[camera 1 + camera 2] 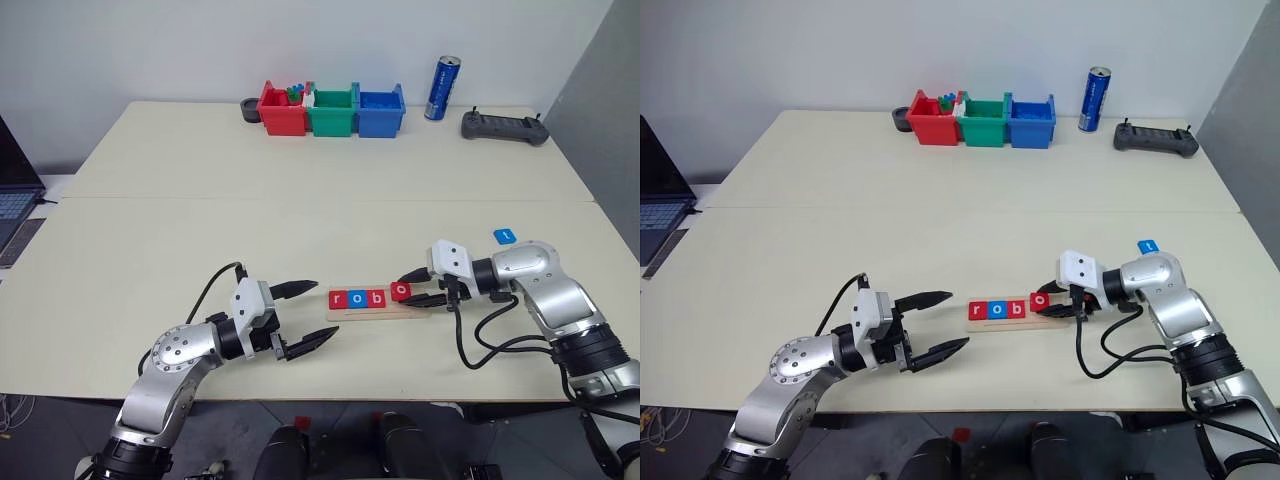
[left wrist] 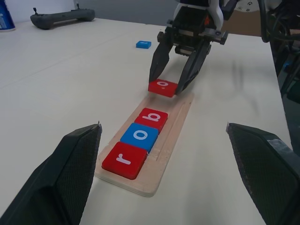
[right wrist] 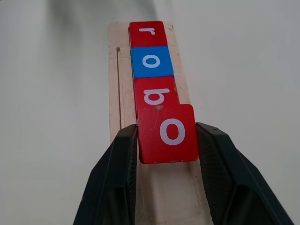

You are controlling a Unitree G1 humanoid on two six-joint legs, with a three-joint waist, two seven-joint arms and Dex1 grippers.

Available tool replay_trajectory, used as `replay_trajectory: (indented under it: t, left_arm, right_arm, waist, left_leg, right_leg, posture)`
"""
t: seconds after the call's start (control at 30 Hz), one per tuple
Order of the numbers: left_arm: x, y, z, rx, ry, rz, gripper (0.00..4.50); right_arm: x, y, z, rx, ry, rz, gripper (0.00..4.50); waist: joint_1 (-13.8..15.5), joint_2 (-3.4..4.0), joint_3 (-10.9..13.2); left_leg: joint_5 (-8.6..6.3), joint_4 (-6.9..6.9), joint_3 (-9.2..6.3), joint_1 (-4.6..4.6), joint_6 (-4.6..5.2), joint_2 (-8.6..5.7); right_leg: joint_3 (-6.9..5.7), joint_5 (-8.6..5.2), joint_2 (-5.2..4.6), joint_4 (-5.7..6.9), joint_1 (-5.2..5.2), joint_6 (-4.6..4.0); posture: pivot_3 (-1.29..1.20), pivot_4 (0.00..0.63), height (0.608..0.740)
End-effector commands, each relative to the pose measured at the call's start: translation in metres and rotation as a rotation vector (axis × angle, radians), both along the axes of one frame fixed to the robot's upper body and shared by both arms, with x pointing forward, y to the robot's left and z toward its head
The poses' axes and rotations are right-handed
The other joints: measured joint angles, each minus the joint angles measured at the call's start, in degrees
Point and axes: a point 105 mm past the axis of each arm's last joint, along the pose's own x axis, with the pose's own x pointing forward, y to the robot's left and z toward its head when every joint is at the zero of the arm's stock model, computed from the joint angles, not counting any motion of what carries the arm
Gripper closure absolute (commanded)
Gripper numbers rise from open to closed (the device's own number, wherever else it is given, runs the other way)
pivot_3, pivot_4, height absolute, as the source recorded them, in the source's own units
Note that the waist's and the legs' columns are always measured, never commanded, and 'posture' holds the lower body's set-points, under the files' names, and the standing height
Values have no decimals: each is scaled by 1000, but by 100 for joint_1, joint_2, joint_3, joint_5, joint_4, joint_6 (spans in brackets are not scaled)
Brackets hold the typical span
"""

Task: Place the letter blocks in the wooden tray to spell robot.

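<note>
While the right gripper clamps a red o tile between its two black fingers, the tile sits tilted just above the wooden tray, over the free slot next to the red b tile; whether its edge touches the b cannot be told. Ahead of those jaws, three tiles already lie in a row on the tray: red b nearest, then the blue o tile, then the red r tile at the far end. Tray space under and behind the held tile is bare wood. Blue t tile lies flat on the table, well apart from the tray, out past the right arm. Left gripper hovers near the r end of the tray, jaws spread wide, nothing between them, not touching the tray.
</note>
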Motion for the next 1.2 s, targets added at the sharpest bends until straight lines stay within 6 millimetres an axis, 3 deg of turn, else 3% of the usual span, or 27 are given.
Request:
replay_trajectory:
  t: [0.03,0.63,1.1,1.2]
  left_arm:
    - [-1,-1,9,-8,-39,-9,0]
    - [-2,1,9,-4,-42,3,0]
    - [-3,2,6,-5,-35,7,0]
    - [-3,2,6,-6,-35,9,0]
  right_arm:
    - [1,2,4,-10,-36,19,3044]
    - [10,6,-2,-25,-51,11,3044]
    - [6,4,-3,-35,-16,31,3044]
    - [7,4,-1,-31,-5,28,2062]
  waist:
    - [0,0,0]
    - [-6,0,0]
    - [-6,0,0]
    - [-6,0,0]
  left_leg:
    - [0,0,0,0,0,0]
    - [0,0,0,1,0,0]
    - [0,0,0,1,0,0]
    - [0,0,0,1,0,0]
  right_leg:
    - [0,0,0,0,0,0]
    - [0,0,0,1,0,0]
    - [0,0,0,0,0,0]
    - [0,0,0,0,0,0]
  posture:
    - [0,150,740]
    - [0,150,740]
    - [0,150,740]
    - [0,150,740]
